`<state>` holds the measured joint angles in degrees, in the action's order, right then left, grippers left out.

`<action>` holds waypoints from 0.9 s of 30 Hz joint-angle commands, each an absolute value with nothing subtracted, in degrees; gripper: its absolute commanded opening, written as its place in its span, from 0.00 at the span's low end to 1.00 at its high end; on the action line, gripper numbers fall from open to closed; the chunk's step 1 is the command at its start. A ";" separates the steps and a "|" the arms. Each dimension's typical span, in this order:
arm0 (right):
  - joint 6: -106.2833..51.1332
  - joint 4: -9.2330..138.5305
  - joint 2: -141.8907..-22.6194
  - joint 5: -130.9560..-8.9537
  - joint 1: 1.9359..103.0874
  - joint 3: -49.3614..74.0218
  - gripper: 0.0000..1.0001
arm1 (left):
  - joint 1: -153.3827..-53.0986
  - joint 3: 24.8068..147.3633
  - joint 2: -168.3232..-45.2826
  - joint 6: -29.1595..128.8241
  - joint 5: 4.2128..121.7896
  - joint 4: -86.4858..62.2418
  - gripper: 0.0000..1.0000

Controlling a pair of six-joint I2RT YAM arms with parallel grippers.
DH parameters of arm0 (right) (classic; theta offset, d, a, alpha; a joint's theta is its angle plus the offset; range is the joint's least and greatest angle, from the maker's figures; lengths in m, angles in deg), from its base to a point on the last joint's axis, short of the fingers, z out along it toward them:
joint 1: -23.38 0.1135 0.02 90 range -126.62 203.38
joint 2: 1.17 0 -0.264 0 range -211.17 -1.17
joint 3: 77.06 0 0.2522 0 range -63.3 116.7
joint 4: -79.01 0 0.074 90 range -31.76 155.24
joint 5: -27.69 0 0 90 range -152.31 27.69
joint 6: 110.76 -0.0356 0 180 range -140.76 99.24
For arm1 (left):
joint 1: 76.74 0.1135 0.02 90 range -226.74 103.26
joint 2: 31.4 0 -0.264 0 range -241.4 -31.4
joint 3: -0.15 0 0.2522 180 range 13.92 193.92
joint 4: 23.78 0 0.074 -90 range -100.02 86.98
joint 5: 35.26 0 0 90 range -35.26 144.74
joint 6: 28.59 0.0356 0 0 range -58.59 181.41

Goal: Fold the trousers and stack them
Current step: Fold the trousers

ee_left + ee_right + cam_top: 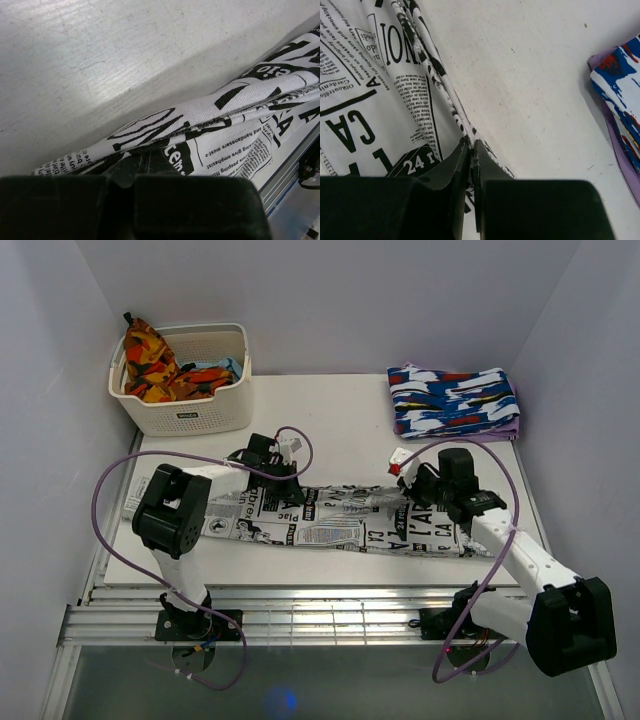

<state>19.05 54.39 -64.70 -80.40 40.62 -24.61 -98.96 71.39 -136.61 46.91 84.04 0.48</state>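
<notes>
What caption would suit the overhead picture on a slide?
Left gripper and right gripper pinch the newspaper-print trousers along their far edge.

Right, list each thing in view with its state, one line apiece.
trousers: stretched in a long strip, not stacked
left pincer: shut on the trousers' edge
right pincer: shut on the trousers' edge
blue-white-red garment: folded, lying apart
basket: holding crumpled orange cloth
</notes>
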 commanded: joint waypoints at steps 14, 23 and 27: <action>33.64 51.97 -61.38 -80.95 47.55 -34.73 0.08 | -96.96 66.92 -135.20 48.49 75.13 5.10 0.00; 29.62 59.34 -63.04 -75.95 48.87 -32.12 0.08 | -96.87 67.00 -136.25 48.58 75.22 4.92 0.00; 24.35 66.89 -71.45 -66.66 48.87 -26.85 0.08 | -96.87 66.74 -136.34 48.58 74.96 4.92 0.00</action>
